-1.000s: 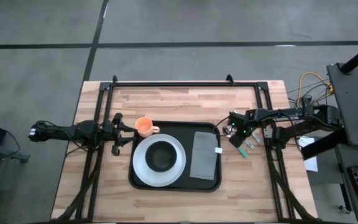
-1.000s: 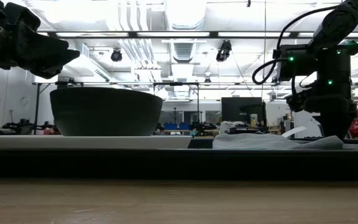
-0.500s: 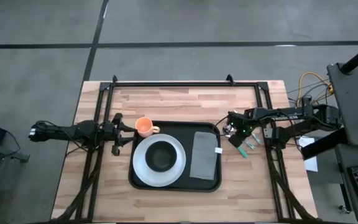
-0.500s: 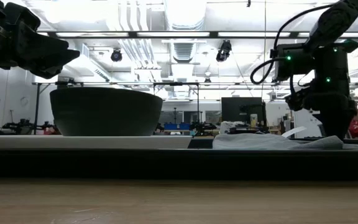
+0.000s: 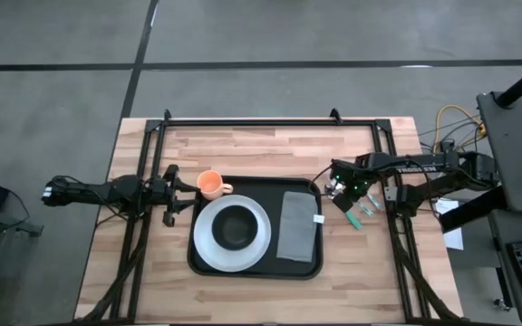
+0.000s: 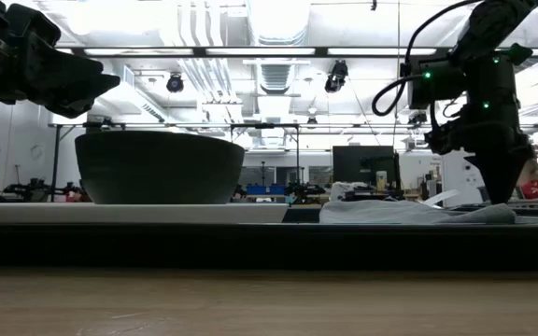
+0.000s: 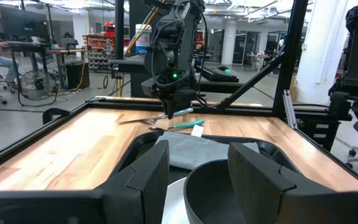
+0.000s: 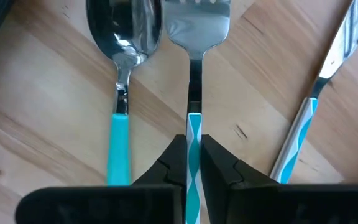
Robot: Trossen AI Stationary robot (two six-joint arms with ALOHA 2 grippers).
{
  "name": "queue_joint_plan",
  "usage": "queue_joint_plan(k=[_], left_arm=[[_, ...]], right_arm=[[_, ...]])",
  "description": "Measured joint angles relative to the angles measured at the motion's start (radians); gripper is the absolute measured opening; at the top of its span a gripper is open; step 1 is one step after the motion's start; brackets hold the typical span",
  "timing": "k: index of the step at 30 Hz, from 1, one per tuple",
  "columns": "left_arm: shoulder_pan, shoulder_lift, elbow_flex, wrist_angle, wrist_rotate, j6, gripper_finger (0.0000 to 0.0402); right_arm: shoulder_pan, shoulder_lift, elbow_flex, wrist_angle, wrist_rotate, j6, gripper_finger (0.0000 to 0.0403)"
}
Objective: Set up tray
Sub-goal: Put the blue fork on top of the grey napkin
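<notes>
The black tray (image 5: 310, 268) lies mid-table and bears a white plate (image 5: 205, 254) with a dark bowl (image 5: 234, 226), and a grey napkin (image 5: 295, 226). An orange cup (image 5: 210, 185) stands at the tray's far left corner. Right of the tray, on the wood, lie a spoon (image 8: 122, 43) and a knife (image 8: 328, 68), both with teal handles. Between them is a fork (image 8: 194, 31), on which my right gripper (image 8: 193, 162) is shut, pointing down. My left gripper (image 7: 197, 180) waits level at the tray's left edge, open, holding nothing. My right gripper pinches the fork's teal-and-white handle (image 8: 193, 127) between its two fingers, one on each long side. It comes from above, pointing down. The fork's silver head stretches away from the fingers; whether the head still touches the wood I cannot tell.
Black frame rails (image 5: 270, 120) run along the table's far edge and down both sides. Bare wood (image 5: 270, 149) lies between the tray and the far rail. Cables and equipment (image 5: 506, 136) stand beyond the right edge.
My right gripper has risen a little above the table beside the tray's right edge, staying shut on the fork's handle.
</notes>
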Motion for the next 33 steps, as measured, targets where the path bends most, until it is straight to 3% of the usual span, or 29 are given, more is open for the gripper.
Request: queue_joint_plan(k=[9,25,29,33], left_arm=[[0.0,0.0,0.0,0.0,0.0,0.0,0.0146],[0.0,0.0,0.0,0.0,0.0,0.0,0.0146],[0.0,0.0,0.0,0.0,0.0,0.0,0.0146],[0.0,0.0,0.0,0.0,0.0,0.0,0.0146]], right_arm=[[0.0,0.0,0.015,-0.02,-0.009,0.091,0.0013],[0.017,0.0,0.183,-0.043,-0.077,0.302,0.0013],[0.067,0.0,0.211,-0.097,0.01,0.505,0.0013],[0.163,0.0,0.246,-0.152,0.018,0.637,0.0013]])
